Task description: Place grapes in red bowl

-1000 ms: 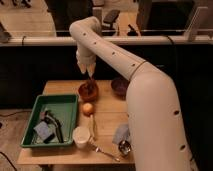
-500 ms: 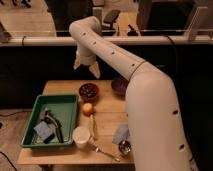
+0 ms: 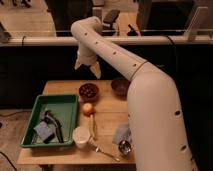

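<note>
At the bottom of the frame, a white cup [image 3: 81, 136] stands on the wooden surface [image 3: 107, 114] near its front edge, with a fork [image 3: 103, 151] lying just to its right. Left of the cup sits a green tray [image 3: 68, 113] holding a few dark items too unclear to name. Behind the cup, near the middle of the surface, lies a round yellow fruit [image 3: 88, 108]. Just behind the fruit is the red bowl [image 3: 81, 92], and the dark grapes [image 3: 90, 90] lie inside it. A purple bowl [image 3: 120, 86] stands to its right. Above the red bowl, clear of it, hangs the hand [image 3: 87, 70], fingers spread apart and holding nothing. The white arm [image 3: 150, 100] fills the right of the frame.
</note>
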Tool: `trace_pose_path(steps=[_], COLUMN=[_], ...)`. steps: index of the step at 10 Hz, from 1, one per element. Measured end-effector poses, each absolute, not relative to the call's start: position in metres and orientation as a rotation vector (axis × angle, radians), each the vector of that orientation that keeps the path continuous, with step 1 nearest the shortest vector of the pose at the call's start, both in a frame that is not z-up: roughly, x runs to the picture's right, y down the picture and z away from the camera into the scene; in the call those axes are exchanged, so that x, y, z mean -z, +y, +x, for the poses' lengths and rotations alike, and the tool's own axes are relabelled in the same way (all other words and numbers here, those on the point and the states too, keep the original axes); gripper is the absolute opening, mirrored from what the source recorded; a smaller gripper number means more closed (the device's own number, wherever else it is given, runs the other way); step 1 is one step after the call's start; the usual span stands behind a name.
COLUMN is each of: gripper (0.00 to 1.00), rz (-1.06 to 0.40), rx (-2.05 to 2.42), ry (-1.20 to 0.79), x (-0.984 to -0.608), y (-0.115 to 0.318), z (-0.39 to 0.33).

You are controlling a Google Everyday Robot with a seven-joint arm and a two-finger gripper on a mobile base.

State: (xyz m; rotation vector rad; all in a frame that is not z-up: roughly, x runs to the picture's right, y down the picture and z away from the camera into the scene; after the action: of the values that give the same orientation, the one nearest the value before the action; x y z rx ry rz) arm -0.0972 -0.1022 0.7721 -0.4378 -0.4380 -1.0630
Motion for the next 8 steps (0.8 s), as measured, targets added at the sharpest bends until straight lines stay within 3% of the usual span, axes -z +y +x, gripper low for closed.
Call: trace_pose_path(steps=[8], gripper=[0.8], rz=[-0.446], rx=[1.082], ry=[-0.459], x=[-0.7712], y=[-0.1016], z=[-0.0958])
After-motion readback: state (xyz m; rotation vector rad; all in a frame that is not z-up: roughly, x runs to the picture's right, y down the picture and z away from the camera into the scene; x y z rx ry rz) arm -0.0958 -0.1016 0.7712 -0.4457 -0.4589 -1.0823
